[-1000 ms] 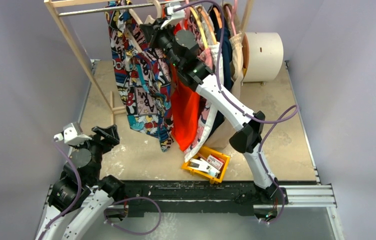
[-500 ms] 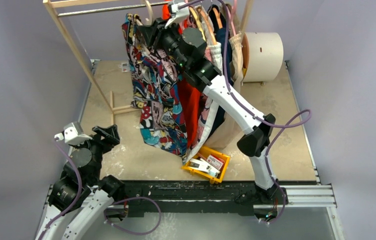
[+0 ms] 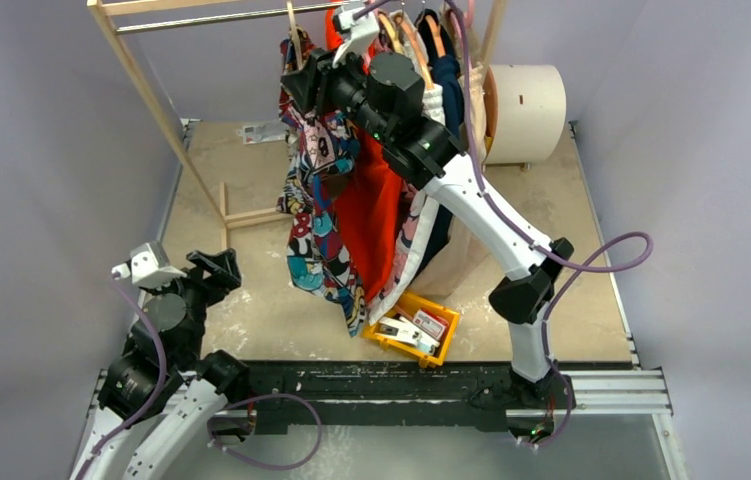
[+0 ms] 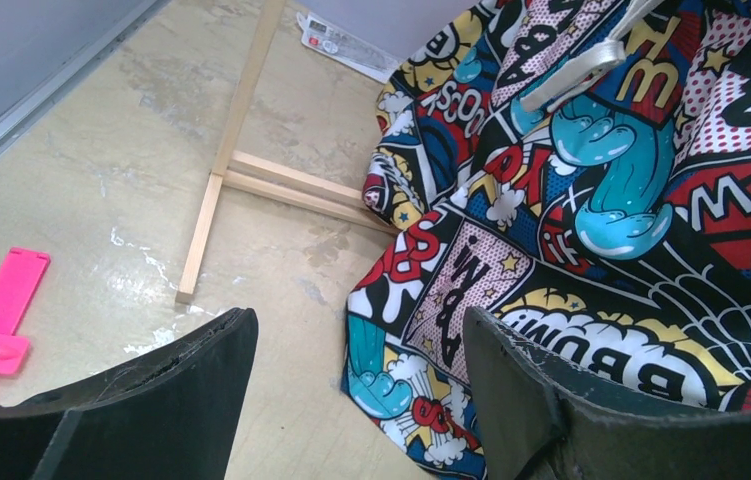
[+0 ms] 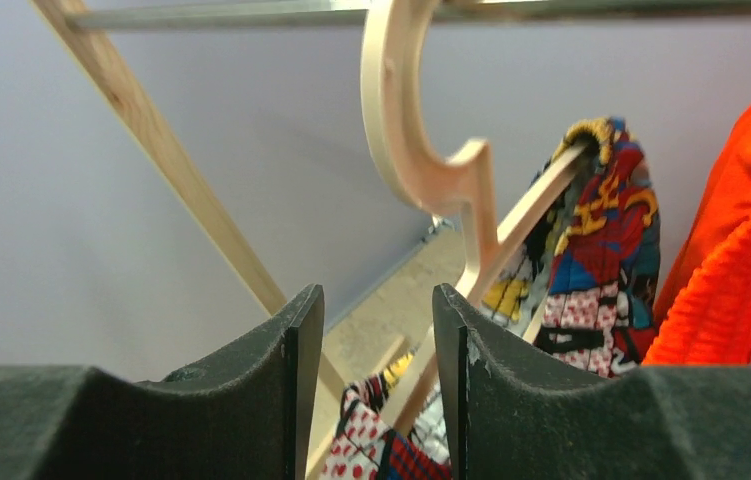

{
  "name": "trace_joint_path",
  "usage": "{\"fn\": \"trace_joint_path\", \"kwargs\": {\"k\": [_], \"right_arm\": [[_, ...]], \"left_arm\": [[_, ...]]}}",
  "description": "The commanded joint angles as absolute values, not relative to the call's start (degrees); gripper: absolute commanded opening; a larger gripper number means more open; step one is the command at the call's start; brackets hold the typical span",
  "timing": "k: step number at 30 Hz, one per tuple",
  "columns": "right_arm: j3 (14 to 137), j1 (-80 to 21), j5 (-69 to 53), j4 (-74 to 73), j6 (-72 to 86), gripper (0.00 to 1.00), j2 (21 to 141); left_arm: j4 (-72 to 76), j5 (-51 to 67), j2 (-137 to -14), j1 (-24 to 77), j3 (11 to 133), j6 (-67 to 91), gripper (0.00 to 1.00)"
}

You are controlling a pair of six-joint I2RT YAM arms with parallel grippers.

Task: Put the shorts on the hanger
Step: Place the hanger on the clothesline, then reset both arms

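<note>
The shorts (image 4: 571, 260) are draped on the hanger (image 5: 398, 110), whose hook seems to sit over the rail (image 5: 251, 15), just above and beyond the right gripper (image 5: 376, 300). Its fingers stand apart with nothing between them. The left gripper (image 4: 361, 330) is well above the table (image 4: 101, 170), fingers spread wide and empty, and the shorts' lower leg hangs ahead and to the right of them. The cloth looks light, soft and floppy, so it will likely bunch and slide on the smooth, thin, stiff hanger. A pinch on a folded hem or the waistband should hold best, and the hanger is best taken at its neck under the hook
</note>
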State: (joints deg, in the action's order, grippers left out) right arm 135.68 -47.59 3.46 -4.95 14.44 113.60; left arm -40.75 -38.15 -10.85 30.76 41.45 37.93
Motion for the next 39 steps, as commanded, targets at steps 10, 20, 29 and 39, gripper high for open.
{"fn": "trace_joint_path", "kwargs": {"k": [10, 20, 29, 39], "right_arm": [[139.57, -47.88, 5.41, -14.35, 11.43, 0.40, 113.48], [141.58, -47.80, 5.76, -16.42, 11.73, 0.45, 114.09], [138.72, -47.81, 0.76, -17.98, 13.93, 0.72, 103.29], [117.40, -47.82, 11.82, -22.68, 11.50, 0.73, 79.90]], "left_arm": [[-37.88, -37.83, -12.53, 30.67, 41.40, 37.78, 0.73], [-37.88, -37.71, -12.56, 30.67, 41.29, 37.88, 0.73], [-39.38, -40.36, -13.75, 30.67, 41.75, 39.38, 0.77], [-41.12, -42.25, -19.57, 30.67, 43.22, 41.10, 0.80]]}}
